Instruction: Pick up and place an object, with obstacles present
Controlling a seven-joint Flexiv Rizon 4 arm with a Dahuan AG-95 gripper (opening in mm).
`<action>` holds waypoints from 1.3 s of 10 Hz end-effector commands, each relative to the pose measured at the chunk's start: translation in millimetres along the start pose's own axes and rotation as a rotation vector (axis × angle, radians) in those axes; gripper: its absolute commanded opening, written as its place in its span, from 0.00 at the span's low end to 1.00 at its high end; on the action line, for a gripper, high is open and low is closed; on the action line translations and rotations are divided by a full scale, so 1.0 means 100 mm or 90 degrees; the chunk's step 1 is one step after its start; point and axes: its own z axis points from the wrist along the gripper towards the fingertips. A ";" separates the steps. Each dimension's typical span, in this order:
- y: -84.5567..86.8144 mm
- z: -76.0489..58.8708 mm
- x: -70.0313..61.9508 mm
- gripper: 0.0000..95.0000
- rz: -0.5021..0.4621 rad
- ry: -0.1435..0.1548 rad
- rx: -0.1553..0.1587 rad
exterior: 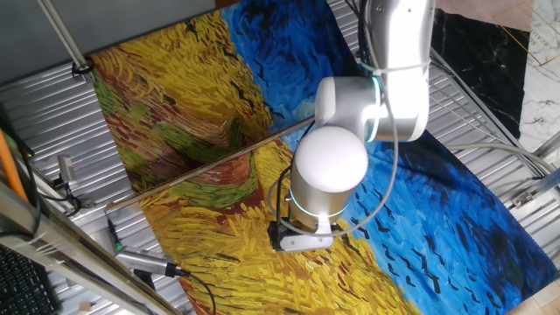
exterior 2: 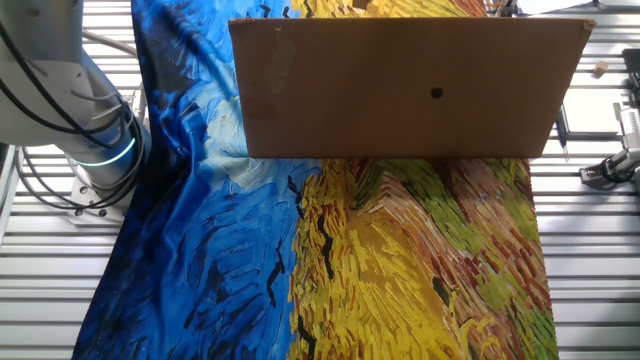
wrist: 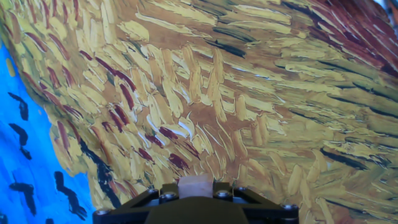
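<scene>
The object, a tiny pale tan cube [wrist: 196, 183], sits between my gripper's [wrist: 196, 188] black fingers at the bottom edge of the hand view. The gripper is shut on it, just above the yellow brushstrokes of the painted cloth [wrist: 205, 93]. In one fixed view the white arm [exterior: 329, 171] hangs over the cloth's yellow part and hides the fingers and cube. The obstacle is a brown panel [exterior 2: 400, 90] standing upright across the cloth. From above it shows only as a thin brown line [exterior: 201, 166], just beyond the arm. In the other fixed view it hides the gripper.
The painted cloth [exterior: 219, 96] lies on a ribbed metal table [exterior: 52, 105]. Grey metal rods [exterior: 61, 35] and small tools with cables [exterior: 140, 261] stand along the left edge. More hardware [exterior 2: 610, 170] sits at the cloth's side, and the arm's base [exterior 2: 85, 140] is on the blue side.
</scene>
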 end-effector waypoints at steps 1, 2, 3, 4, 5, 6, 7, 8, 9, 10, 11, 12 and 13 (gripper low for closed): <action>0.00 0.00 0.00 0.00 0.042 0.020 -0.026; 0.00 0.00 0.00 0.00 0.052 0.023 -0.034; 0.00 0.00 0.00 0.00 0.065 0.029 -0.039; 0.00 0.00 0.00 0.00 0.082 0.043 -0.026; 0.00 0.00 0.00 0.00 0.089 0.049 -0.024; 0.00 0.00 0.00 0.00 0.084 0.050 -0.024; -0.01 0.03 0.00 0.00 0.081 0.048 -0.025; -0.04 0.08 0.01 0.00 0.074 0.045 -0.023; -0.05 0.11 0.02 0.00 0.069 0.044 -0.022; -0.06 0.12 0.02 0.00 0.068 0.045 -0.020; -0.08 0.17 0.03 0.00 0.068 0.039 -0.018; -0.10 0.22 0.04 0.00 0.067 0.034 -0.018; -0.13 0.28 0.05 0.00 0.063 0.029 -0.016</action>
